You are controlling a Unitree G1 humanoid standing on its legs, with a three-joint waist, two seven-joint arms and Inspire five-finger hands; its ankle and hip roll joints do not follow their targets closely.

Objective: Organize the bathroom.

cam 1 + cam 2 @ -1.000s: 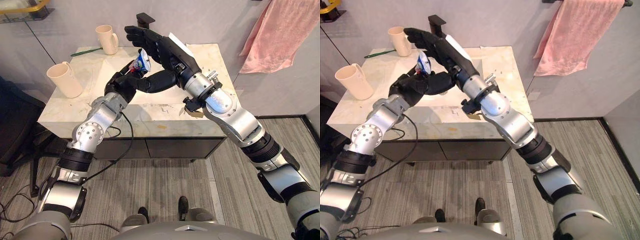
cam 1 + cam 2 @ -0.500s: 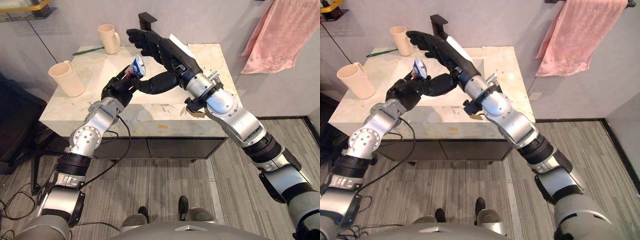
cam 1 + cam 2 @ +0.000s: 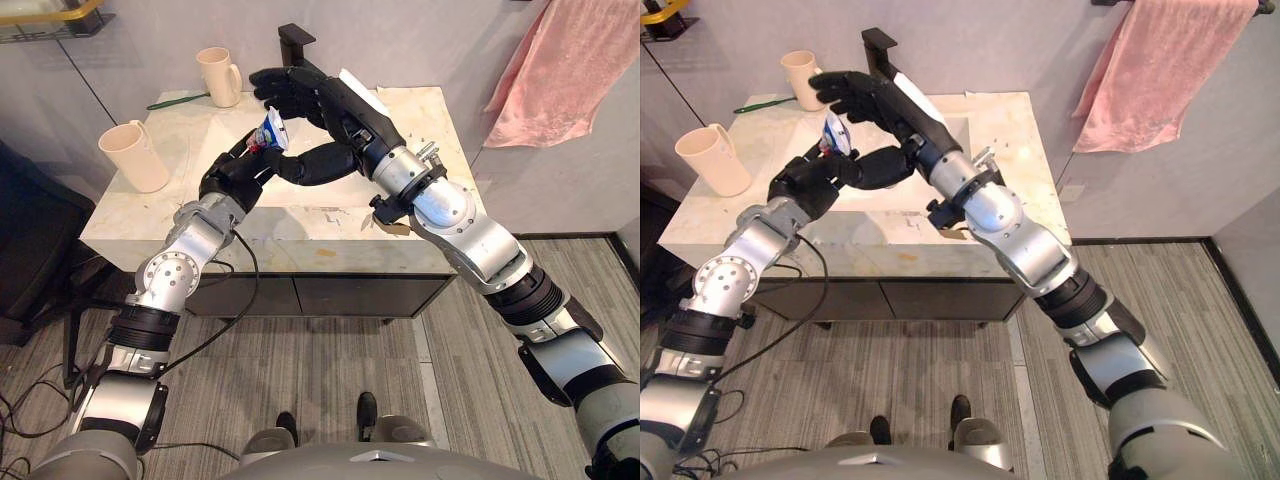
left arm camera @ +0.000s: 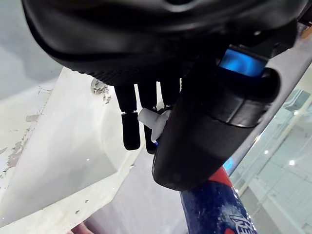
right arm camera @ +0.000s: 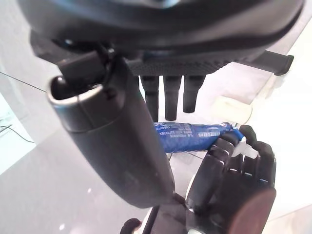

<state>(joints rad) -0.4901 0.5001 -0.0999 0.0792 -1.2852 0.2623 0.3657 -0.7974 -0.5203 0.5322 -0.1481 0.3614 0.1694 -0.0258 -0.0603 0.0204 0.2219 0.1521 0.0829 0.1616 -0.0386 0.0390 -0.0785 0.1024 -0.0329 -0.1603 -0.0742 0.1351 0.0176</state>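
I have the toothpaste tube (image 3: 274,129) pinched low down in my left hand (image 3: 232,175), whose fingers are curled round its capped end, over the basin of the marble surface (image 3: 420,205). The tube stands tilted, its long axis running from my left hand up and away toward the wall, with the flat crimped end free at the top. My right hand (image 3: 290,90) sits just above and beyond that free end, its fingers (image 5: 169,97) hanging loose and holding nothing; in its own wrist view the tube lies crosswise just past their tips, not yet touched. So the free end points straight at my right hand, and I judge the next move to be a handover: close the right fingers across the upper half of the tube, then let go with the left. The two cups, one (image 3: 134,157) near the left edge of the surface and one (image 3: 217,76) by the wall, stand well apart from both hands.
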